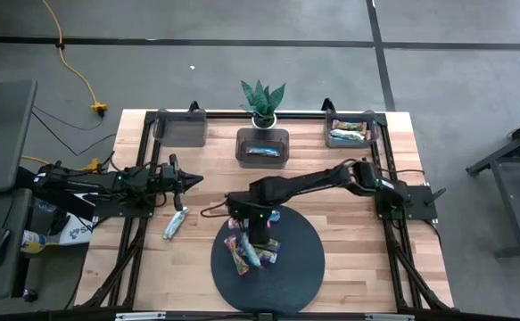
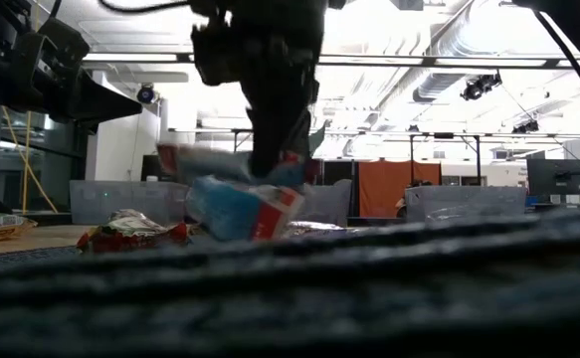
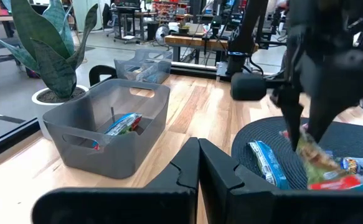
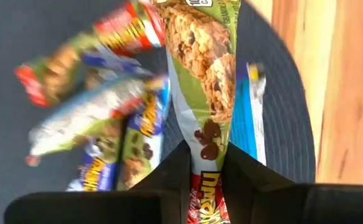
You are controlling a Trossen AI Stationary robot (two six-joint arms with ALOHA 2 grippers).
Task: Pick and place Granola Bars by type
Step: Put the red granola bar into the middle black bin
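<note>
My right gripper (image 1: 256,234) points down over the round dark mat (image 1: 297,267), shut on a green granola bar (image 4: 201,81). Several other granola bars (image 1: 244,253) in blue, red and green wrappers lie in a loose pile on the mat under it. One silver-blue bar (image 1: 175,223) lies flat on the wood left of the mat. A bar (image 1: 262,151) lies in the middle bin, and more lie in the right bin (image 1: 350,134). My left gripper (image 1: 195,181) waits shut at the table's left side, level, holding nothing. My right gripper pinches the green bar near one end (image 4: 206,168) between its two fingers, where the wrapper is squeezed narrow. The fingers come from above, nearly straight down, across the bar's length. The bar sticks out sideways from them (image 3: 315,158) over the pile; whether its far end is clear of the pile I cannot tell.
Three grey bins stand along the far edge: left (image 1: 181,127), middle (image 1: 282,143) and right. A potted plant (image 1: 262,100) stands behind the middle bin. Black frame rails (image 1: 386,178) run along the table's sides. Bare wood lies between mat and bins.
</note>
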